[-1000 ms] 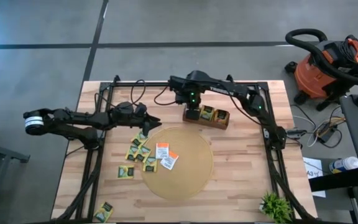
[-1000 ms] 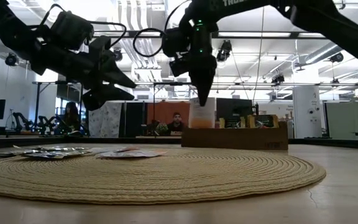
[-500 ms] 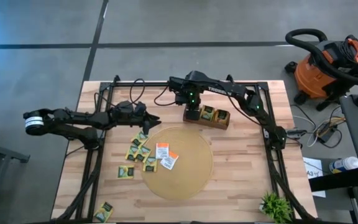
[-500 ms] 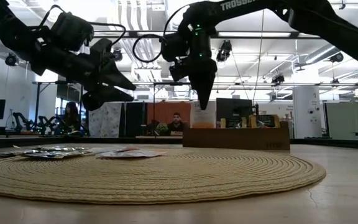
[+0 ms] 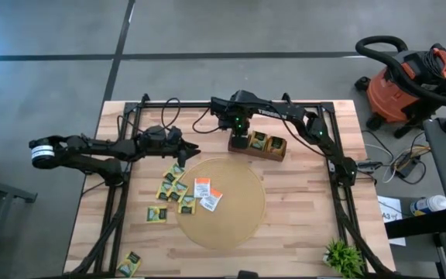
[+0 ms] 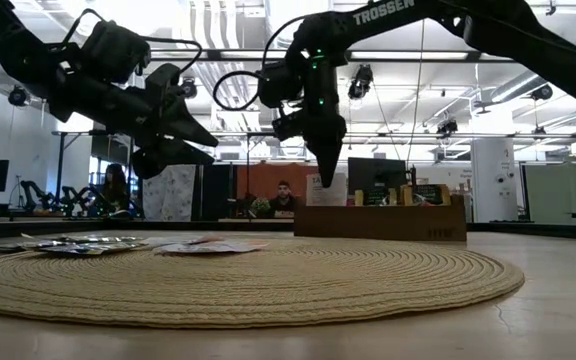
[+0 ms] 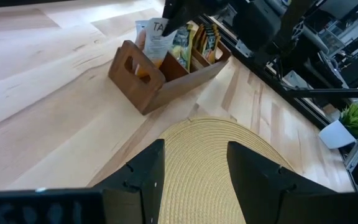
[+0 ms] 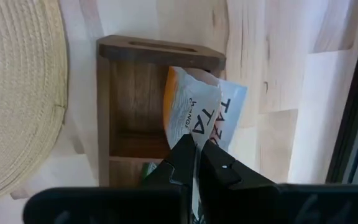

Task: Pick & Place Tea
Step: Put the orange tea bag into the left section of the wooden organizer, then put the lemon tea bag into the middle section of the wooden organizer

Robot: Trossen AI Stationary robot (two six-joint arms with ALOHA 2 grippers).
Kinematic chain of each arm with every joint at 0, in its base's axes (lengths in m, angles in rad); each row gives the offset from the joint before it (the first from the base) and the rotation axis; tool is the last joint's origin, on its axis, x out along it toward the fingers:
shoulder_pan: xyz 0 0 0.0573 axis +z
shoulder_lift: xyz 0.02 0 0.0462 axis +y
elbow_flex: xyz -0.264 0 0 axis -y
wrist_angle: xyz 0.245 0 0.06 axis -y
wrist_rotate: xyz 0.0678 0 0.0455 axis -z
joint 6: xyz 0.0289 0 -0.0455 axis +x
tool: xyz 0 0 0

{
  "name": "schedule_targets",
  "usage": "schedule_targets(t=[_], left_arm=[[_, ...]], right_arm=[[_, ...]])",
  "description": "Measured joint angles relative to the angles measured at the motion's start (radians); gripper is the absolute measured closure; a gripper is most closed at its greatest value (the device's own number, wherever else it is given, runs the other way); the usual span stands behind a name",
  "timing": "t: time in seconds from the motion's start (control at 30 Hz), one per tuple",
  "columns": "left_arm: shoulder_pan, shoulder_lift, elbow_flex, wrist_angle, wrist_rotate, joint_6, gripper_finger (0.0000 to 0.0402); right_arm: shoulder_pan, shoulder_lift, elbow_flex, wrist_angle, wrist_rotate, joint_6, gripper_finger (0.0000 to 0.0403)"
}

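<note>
Right tool (image 8: 194, 163) pinched shut on orange-white sachet (image 8: 197, 115), over wooden box's (image 5: 265, 149) end compartment; left tool (image 7: 191, 168) part open, empty, above mat's (image 5: 238, 221) edge

A large round tan woven mat (image 5: 227, 203) lies mid-bench on the pale wooden bench (image 5: 300, 225). A long brown wooden compartment box (image 5: 273, 151) sits toward the far edge. A small green potted plant (image 5: 342, 256) occupies the near right corner.

Overhead camera looks straight down; low camera sights level across the round mat (image 6: 238, 280); right wrist camera closely frames the wooden box (image 7: 166, 71), left sees it from farther off.
</note>
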Motion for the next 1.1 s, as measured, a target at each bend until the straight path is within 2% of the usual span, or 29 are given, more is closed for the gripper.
schedule_targets(t=[0.33, 0.57, 0.7, 0.93, 1.0, 1.1], left_arm=[[0.006, 0.000, 0.000, -0.003, -0.007, 0.004, 0.0234], [0.007, 0.000, 0.000, -0.011, -0.007, 0.013, 0.0234], [0.007, 0.000, 0.000, -0.028, -0.007, 0.030, 0.0234], [0.008, 0.000, -0.001, -0.082, -0.007, 0.040, 0.0234], [0.008, 0.000, -0.001, -0.088, -0.007, 0.040, 0.0234], [0.008, 0.000, -0.001, -0.096, -0.007, 0.040, 0.0234]], right_arm=[[0.001, 0.000, 0.000, -0.007, -0.051, 0.033, 0.0388], [0.001, 0.000, 0.000, -0.008, -0.048, 0.038, 0.0336], [0.001, -0.010, 0.004, -0.009, -0.010, 0.051, 0.0305], [0.007, -0.069, 0.036, 0.002, -0.007, 0.115, 0.0281], [0.012, -0.086, 0.048, 0.009, -0.048, 0.147, 0.0280], [0.021, -0.108, 0.060, 0.032, -0.176, 0.217, 0.0284]])
